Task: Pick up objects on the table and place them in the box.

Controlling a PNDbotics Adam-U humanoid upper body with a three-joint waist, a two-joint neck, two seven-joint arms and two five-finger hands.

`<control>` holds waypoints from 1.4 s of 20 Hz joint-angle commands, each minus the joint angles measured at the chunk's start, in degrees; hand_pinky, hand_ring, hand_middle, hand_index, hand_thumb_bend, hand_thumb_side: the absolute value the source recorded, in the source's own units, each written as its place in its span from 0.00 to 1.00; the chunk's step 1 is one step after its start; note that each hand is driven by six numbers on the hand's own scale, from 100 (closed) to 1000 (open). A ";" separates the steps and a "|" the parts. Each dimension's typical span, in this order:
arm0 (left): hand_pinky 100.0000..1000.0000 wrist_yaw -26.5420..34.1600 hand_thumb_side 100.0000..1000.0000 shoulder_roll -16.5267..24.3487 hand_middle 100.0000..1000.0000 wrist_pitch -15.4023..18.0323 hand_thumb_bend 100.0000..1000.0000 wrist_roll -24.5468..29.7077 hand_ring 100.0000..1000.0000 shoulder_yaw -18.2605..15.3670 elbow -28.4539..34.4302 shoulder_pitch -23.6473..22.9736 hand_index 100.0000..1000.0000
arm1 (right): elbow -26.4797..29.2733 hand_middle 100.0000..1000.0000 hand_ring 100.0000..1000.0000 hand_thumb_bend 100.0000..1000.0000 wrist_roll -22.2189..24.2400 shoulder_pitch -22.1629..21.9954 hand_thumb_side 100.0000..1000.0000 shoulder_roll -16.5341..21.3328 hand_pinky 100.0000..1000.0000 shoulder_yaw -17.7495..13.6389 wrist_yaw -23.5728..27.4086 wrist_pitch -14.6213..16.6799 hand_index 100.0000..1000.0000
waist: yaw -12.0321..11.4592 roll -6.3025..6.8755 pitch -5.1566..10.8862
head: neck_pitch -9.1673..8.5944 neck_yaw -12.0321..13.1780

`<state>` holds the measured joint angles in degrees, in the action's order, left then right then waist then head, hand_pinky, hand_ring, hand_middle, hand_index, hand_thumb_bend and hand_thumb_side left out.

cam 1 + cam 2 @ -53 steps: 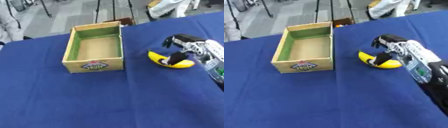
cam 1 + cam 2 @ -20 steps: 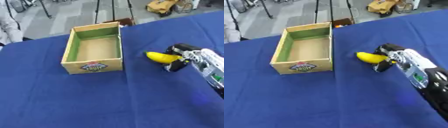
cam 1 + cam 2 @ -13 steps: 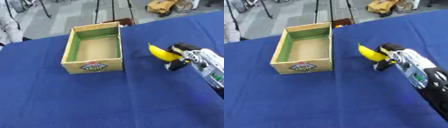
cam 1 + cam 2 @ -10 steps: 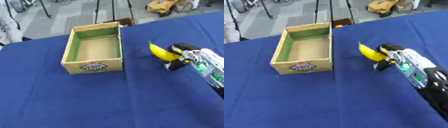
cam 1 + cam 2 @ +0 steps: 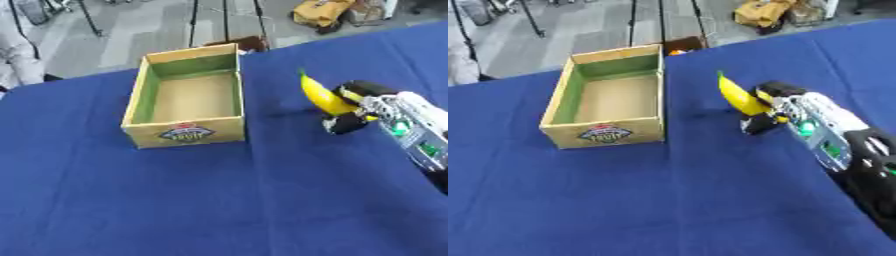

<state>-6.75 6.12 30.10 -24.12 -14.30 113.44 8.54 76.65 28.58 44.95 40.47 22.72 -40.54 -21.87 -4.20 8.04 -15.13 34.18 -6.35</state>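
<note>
Yellow banana sits pinched in the right robot hand at the centre right of the frame, its stem end pointing up and toward the upper left, its lower end hidden between the curled black fingers and thumb. The fruit is tilted and appears lifted off the cloth; a faint shadow lies on the blue just to its left. The robot hand is closed round the banana's lower part, and its silver-grey forearm with small green lights runs off toward the lower right corner.

Left of the banana, near but apart from it, stands an open cardboard box, in the upper middle of the frame. Its inner walls are green, its floor is plain brown, and nothing lies inside. A diamond-shaped printed label marks the front wall facing the camera. The box stands upright with its long sides running away from the viewer.

Blue cloth covers the worktop, which fills most of the frame and lies slightly askew, its far edge running from the left side up to the upper right.

Beyond that edge is a grey floor, with a tan bag at the upper right and dark thin stand legs at the top centre. A small brown box shows just behind the cardboard box's far corner.

The left robot hand shows in neither view.
</note>
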 commanded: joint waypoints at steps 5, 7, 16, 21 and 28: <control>0.21 0.37 0.84 1.35 0.63 0.03 0.00 0.24 0.59 0.08 1.15 0.65 0.72 | 0.05 0.62 0.88 0.00 1.40 3.14 0.40 0.23 0.64 0.65 -2.32 -0.08 0.71 | -0.17 -0.63 1.06 | -0.56 -0.21; 0.21 0.42 0.84 1.40 0.63 0.04 0.00 0.23 0.59 0.06 1.15 0.68 0.72 | -0.15 0.63 0.88 0.00 2.20 3.66 0.39 0.07 0.63 0.92 -2.90 -0.10 0.71 | -0.18 -0.72 1.10 | -0.62 -0.21; 0.21 0.54 0.84 1.48 0.63 -0.01 0.00 0.24 0.59 0.00 1.15 0.69 0.72 | -0.80 0.64 0.83 0.00 4.45 6.78 0.37 -1.02 0.61 2.24 -6.76 0.41 0.67 | -0.15 -1.02 1.28 | -0.72 -0.24; 0.21 0.55 0.84 1.64 0.63 -0.08 0.00 0.32 0.59 0.04 1.15 0.61 0.72 | -0.66 0.65 0.81 0.00 6.23 10.24 0.35 -2.34 0.61 2.91 -10.63 1.61 0.66 | -0.17 -1.24 1.56 | -0.49 -0.33; 0.21 0.58 0.84 2.04 0.63 -0.23 0.00 0.37 0.59 0.03 1.15 0.58 0.72 | -0.94 0.68 0.79 0.00 9.99 15.33 0.34 -4.54 0.61 3.55 -15.60 3.64 0.66 | -0.15 -1.97 2.02 | -0.31 -0.37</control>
<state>-6.33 6.62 29.95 -23.96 -14.29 113.44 8.62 75.52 37.94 58.69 35.61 26.55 -54.91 -18.56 -4.29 6.37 -14.31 34.08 -6.64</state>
